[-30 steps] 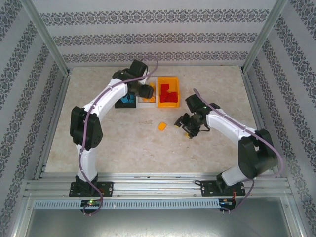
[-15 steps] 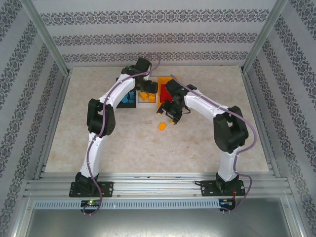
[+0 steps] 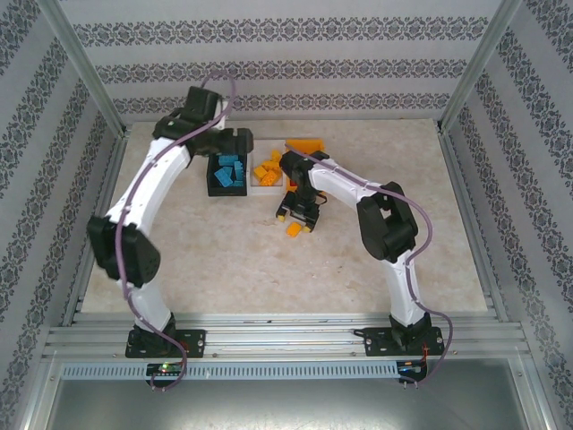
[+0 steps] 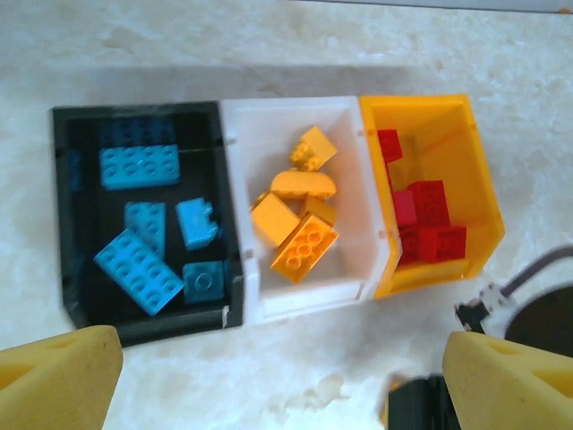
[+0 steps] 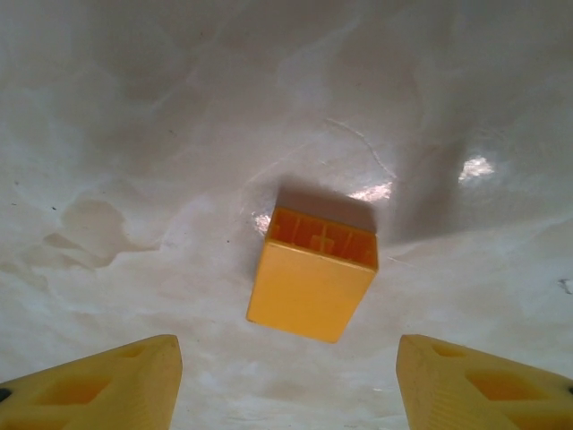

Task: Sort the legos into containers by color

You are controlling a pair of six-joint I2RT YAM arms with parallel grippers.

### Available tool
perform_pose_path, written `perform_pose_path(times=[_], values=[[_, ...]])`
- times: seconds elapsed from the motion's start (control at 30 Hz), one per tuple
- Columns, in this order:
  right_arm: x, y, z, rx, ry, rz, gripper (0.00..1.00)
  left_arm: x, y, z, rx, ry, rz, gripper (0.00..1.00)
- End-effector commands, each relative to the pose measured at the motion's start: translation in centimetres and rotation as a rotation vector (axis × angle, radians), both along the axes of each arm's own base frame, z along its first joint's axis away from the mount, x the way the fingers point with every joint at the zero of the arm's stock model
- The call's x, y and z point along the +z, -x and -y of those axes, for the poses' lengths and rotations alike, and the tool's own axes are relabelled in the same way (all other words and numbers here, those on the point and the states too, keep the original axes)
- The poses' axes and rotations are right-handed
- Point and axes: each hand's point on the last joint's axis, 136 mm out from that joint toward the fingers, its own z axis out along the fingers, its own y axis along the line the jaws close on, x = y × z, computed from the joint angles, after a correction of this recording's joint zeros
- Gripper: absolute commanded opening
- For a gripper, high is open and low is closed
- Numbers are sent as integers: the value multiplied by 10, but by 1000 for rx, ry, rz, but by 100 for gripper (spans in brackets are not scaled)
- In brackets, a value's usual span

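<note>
Orange brick [image 5: 312, 276] lies loose on table [image 5: 134, 134], just ahead of right gripper [image 5: 286, 385], fingers spread, empty. Pick step in hand: descend, pinch brick, carry to white bin [image 4: 295, 305]. Left gripper [image 4: 277, 376] spread, empty, bin ahead.

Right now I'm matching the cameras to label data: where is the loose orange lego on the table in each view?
Top external: the loose orange lego lies at the tip of the right gripper.
Right wrist: centre of frame, ahead of the open fingers.
Left wrist: unclear; an orange blur at the bottom edge may be it.
Shared landmark: the right gripper.
</note>
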Motion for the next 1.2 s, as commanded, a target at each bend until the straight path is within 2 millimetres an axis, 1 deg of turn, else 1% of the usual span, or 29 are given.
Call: perform_pose_path(times=[0.0, 0.13, 0.27, 0.33, 0.43, 0.53, 0.6, 0.67, 0.77, 0.83, 0.9, 0.97, 1.03, 1.1, 1.17], values=[[-9, 4, 0, -1, 59, -33, 65, -18, 26, -21, 45, 36, -53, 93], [-21, 3, 0, -4, 86, -58, 64, -23, 61, -35, 58, 15, -64, 93], [-31, 2, 2, -6, 103, -71, 60, -30, 90, -46, 67, -8, -86, 94], [-35, 3, 7, -5, 122, -81, 55, -33, 103, -49, 67, -11, -96, 94], [-41, 5, 11, -9, 123, -92, 44, -39, 118, -53, 71, -14, -112, 95], [-39, 0, 12, -17, 115, -77, 33, -45, 128, -55, 72, -14, -135, 95], [-31, -7, 9, -9, 104, -44, 29, -46, 132, -55, 71, -12, -138, 95], [-20, -13, 5, 5, 94, -9, 29, -47, 134, -56, 74, -14, -142, 96], [9, -30, -15, 43, 18, 75, 29, -52, 137, -58, 80, -18, -153, 96], [33, -44, -31, 61, -42, 139, 29, -57, 139, -60, 90, -18, -166, 97], [53, -58, -41, 66, -87, 195, 30, -64, 142, -62, 102, -13, -190, 97], [70, -75, -49, 62, -129, 252, 30, -72, 145, -64, 118, -1, -222, 97], [80, -95, -53, 52, -156, 299, 32, -78, 149, -66, 135, 16, -245, 97], [84, -117, -54, 32, -180, 339, 38, -86, 153, -67, 156, 40, -273, 98], [88, -144, -56, 11, -220, 391, 45, -94, 157, -66, 170, 68, -306, 98]])
